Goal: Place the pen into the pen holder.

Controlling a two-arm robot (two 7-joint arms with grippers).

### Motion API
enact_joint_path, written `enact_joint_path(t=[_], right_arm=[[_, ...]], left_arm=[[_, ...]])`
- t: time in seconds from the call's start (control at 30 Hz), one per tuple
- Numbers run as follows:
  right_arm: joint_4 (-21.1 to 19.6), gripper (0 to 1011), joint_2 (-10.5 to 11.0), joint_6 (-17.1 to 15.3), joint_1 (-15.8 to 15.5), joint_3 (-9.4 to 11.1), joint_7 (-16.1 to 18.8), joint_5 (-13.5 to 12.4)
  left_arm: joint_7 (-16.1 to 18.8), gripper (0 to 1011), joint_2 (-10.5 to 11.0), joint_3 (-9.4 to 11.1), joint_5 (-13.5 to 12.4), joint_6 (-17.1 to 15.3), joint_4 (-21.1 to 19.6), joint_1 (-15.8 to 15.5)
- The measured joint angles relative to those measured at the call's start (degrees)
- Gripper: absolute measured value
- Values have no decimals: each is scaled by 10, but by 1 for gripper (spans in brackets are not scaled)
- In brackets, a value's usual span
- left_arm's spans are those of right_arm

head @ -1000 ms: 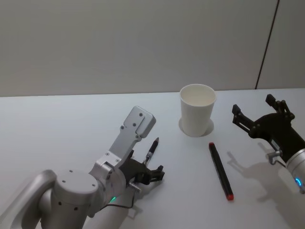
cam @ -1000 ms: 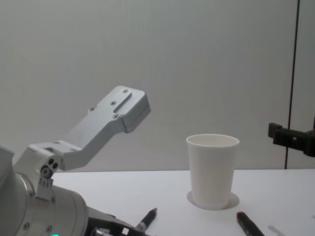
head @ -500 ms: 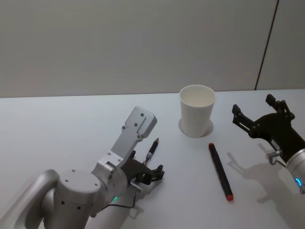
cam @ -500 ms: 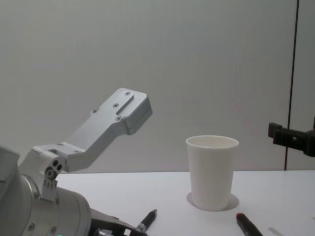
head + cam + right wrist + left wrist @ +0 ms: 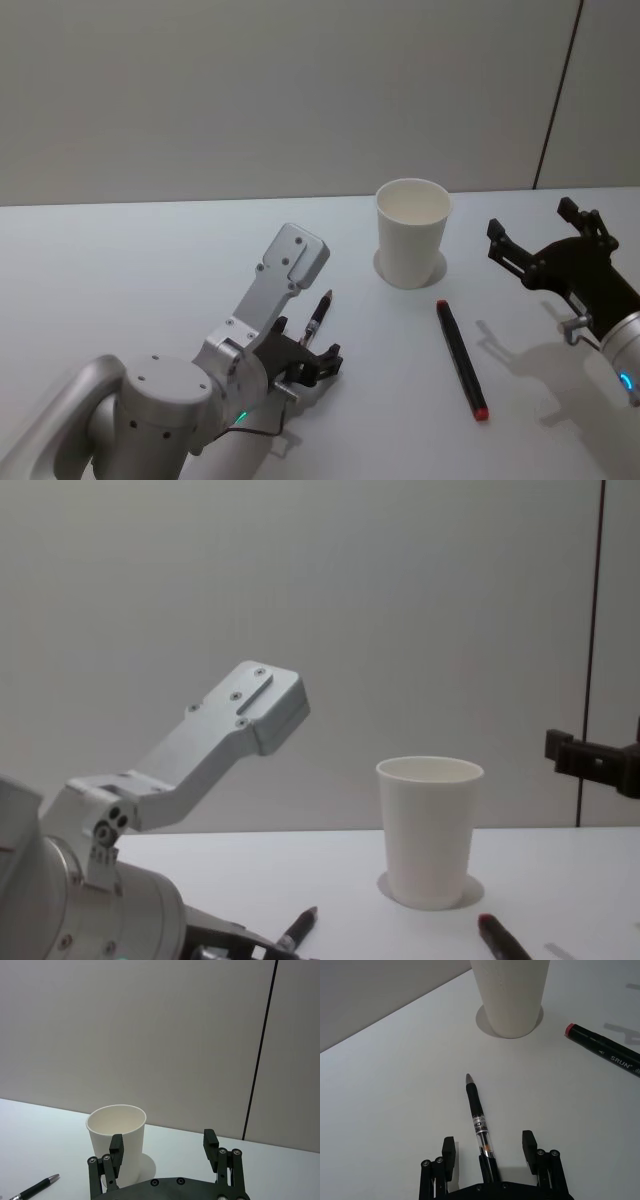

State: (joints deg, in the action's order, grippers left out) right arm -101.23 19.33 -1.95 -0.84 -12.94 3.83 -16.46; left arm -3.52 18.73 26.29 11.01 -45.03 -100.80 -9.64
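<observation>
Pen [image 5: 479,1125]: flat on desk [image 5: 395,1085], rear end between wide-open left jaws, not gripped; long axis straight out from jaws, tip toward pen holder [image 5: 510,995] ahead. Right jaws: open, empty, farther from pen.

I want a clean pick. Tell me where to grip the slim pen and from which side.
I would grip the slim pen on its clear barrel section, from its rear end at a low slant with the left end effector. It lies flat on the table, and the open fingers stand either side of that section, across its length.
</observation>
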Motion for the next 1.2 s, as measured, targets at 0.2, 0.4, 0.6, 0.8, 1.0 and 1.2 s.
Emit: enact_joint_path(t=[0.2,0.4,0.6,0.8,1.0,1.2], right_arm=[[0,1002,0,0,0,0,0,0],[0,1002,0,0,0,0,0,0],[0,1002,0,0,0,0,0,0],[0,1002,0,0,0,0,0,0],[0,1002,0,0,0,0,0,0],[0,1002,0,0,0,0,0,0]], left_arm=[[-3,795,-1,-5,8,-2,2,0],[-4,764,-3,-11,24,-6,5,0],[-3,726,-5,-20,47,-10,8,0],[0,700,-7,-27,63,-12,12,1],[0,662,-7,-32,69,-13,14,2],[-1,613,-7,-34,69,-13,15,3]])
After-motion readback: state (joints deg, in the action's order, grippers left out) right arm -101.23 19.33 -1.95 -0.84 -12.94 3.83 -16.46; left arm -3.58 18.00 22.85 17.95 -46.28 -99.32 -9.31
